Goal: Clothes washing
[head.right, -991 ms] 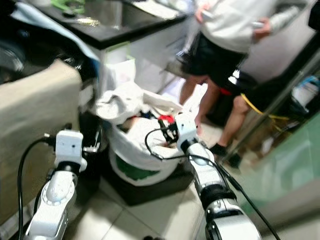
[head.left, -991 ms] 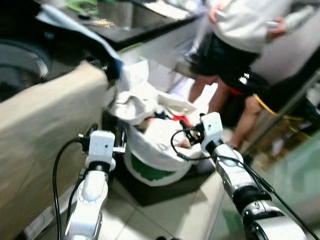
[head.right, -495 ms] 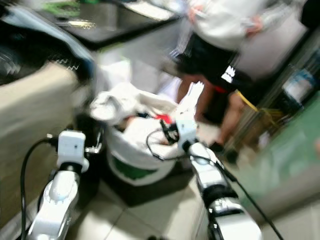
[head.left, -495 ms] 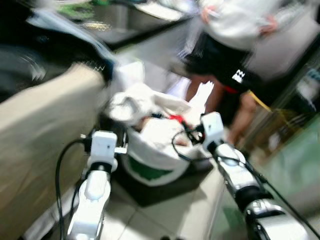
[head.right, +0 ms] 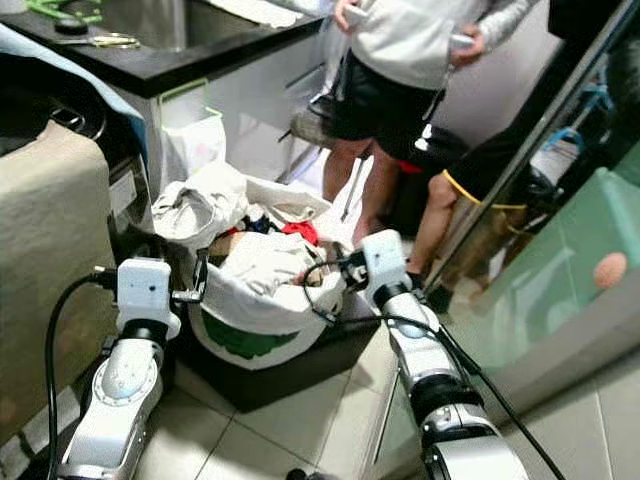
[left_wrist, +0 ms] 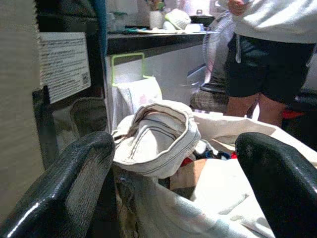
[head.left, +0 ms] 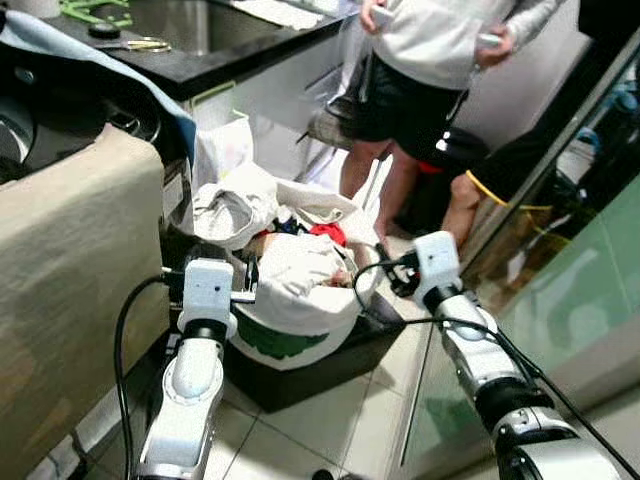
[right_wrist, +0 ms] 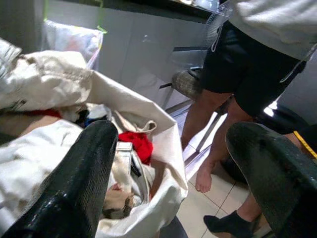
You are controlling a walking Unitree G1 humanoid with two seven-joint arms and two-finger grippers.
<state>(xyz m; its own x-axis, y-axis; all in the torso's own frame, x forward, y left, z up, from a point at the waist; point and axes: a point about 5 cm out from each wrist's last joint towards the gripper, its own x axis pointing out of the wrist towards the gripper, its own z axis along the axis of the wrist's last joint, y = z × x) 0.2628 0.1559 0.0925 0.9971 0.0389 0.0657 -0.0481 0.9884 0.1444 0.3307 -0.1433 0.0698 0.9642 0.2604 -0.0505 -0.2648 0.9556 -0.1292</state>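
Observation:
A white laundry bag (head.left: 300, 325) with a green print stands on a dark base on the floor, heaped with clothes. A cream garment (head.left: 232, 207) tops the pile, a white one (head.left: 300, 268) lies in the middle, and a red piece (head.left: 327, 233) shows behind it. My left gripper (head.left: 246, 284) is open beside the bag's left side, and the cream garment (left_wrist: 158, 141) shows between its fingers (left_wrist: 69, 191). My right gripper (head.left: 396, 276) is open at the bag's right rim, and the red piece (right_wrist: 136, 144) shows past its fingers (right_wrist: 86, 173).
A beige cloth (head.left: 70, 270) drapes a tall appliance on my left, with a blue cloth (head.left: 120, 70) above it. A black counter with a sink (head.left: 200, 30) runs behind. A person (head.left: 430, 60) stands just beyond the bag. A glass panel (head.left: 560, 300) is on the right.
The head view has swung and steadied from a blur. Both grippers stay by the bag; the right one now sits at its right rim rather than over the clothes.

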